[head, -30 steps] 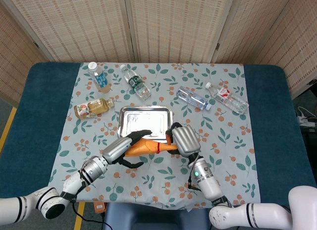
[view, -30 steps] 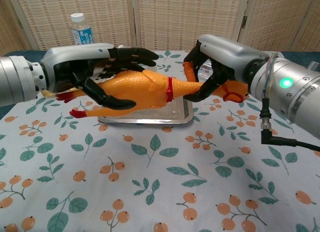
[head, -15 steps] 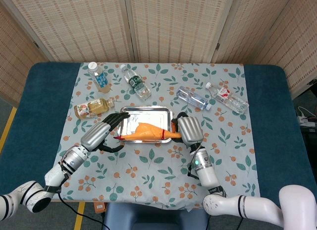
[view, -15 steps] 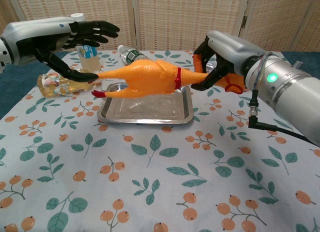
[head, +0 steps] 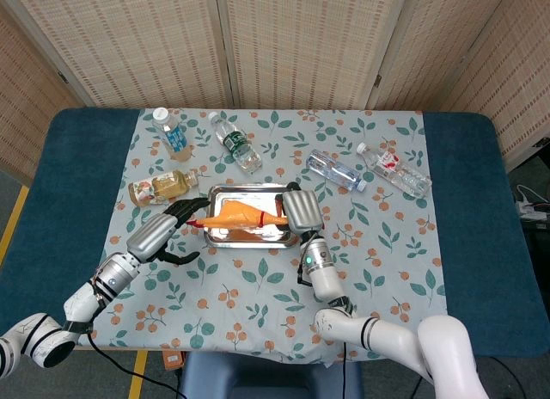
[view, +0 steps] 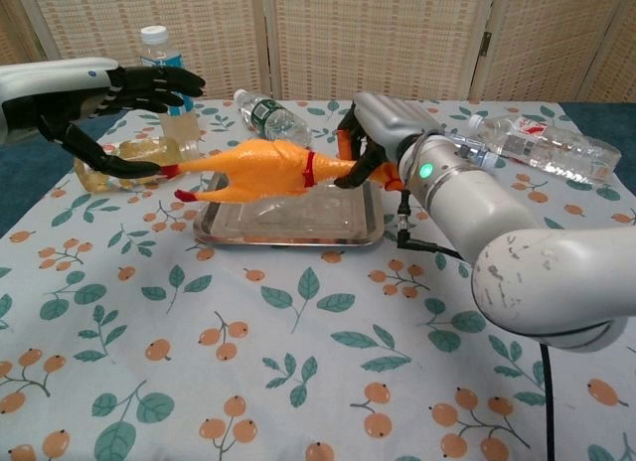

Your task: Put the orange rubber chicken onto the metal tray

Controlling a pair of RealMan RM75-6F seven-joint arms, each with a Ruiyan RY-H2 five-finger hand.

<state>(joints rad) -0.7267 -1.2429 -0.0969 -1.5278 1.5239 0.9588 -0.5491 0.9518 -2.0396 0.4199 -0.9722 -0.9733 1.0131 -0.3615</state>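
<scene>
The orange rubber chicken point(head: 240, 217) point(view: 260, 170) hangs level just above the metal tray point(head: 258, 238) point(view: 288, 221), feet to the left. My right hand point(head: 302, 209) point(view: 375, 135) grips it at the head and neck, over the tray's right end. My left hand point(head: 158, 234) point(view: 92, 105) holds nothing; its fingers are spread, left of the tray and close to the chicken's red feet. Whether the chicken touches the tray I cannot tell.
Behind the tray stands a blue-labelled bottle point(head: 171, 133), and near it lie a green-labelled bottle point(head: 236, 144) and an amber bottle point(head: 160, 187). Two clear bottles point(head: 337, 171) point(head: 396, 172) lie at the back right. Leaf-print cloth spreads bare toward the table's front edge.
My right hand has carried the chicken left and further back, lower over the tray. My left hand, which let go a second ago, has drawn back to the left.
</scene>
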